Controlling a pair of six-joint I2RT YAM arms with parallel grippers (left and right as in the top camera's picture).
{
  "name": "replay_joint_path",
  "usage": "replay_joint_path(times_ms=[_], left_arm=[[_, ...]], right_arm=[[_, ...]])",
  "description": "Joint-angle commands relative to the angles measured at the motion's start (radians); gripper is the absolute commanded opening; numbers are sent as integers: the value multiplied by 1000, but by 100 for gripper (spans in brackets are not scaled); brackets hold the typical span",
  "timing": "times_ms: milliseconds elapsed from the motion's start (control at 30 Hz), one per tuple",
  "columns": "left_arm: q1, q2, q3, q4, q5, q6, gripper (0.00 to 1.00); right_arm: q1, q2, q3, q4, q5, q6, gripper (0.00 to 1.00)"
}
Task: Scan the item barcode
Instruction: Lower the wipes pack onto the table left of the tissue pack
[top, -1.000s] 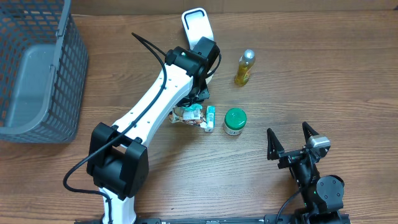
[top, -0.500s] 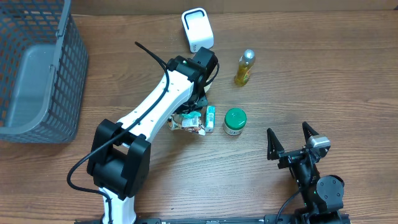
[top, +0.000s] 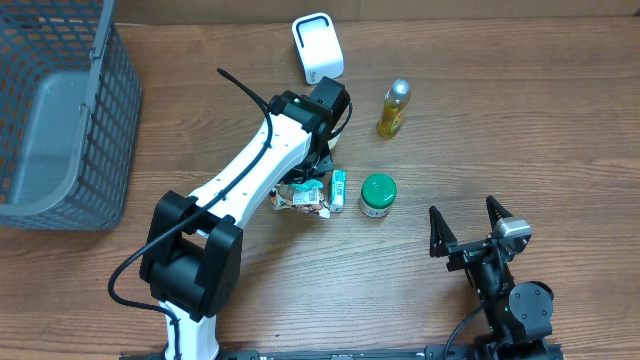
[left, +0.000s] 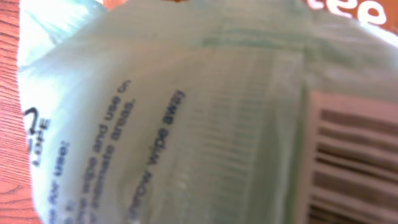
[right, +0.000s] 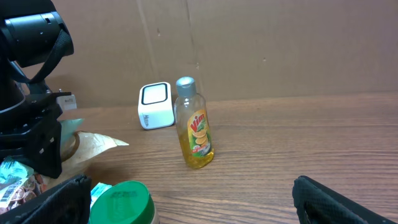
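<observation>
Left gripper (top: 320, 150) jaws are hidden, seemingly pinched narrow on the wipes packet (left: 186, 124) that fills its camera; right gripper (top: 462, 212) gapes wide at 4 o'clock; best to turn the barcode (left: 354, 162) squarely toward the scanner (top: 318, 45) at 12 o'clock, slowly
</observation>
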Motion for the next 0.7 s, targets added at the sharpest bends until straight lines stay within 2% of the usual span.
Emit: replay_joint_path(times_ms=[0, 233, 533, 667], left_arm=[[-2, 5, 2, 6, 1, -13, 9], [-2, 5, 2, 18, 0, -2, 10], [-2, 5, 1, 20, -63, 124, 11], [-2, 6, -23, 29, -75, 129, 11]], right_arm=[[-3, -7, -11, 7, -2, -4, 100], [-3, -7, -11, 7, -2, -4, 100], [-3, -7, -11, 7, -2, -4, 100], [-3, -7, -11, 7, -1, -4, 100]])
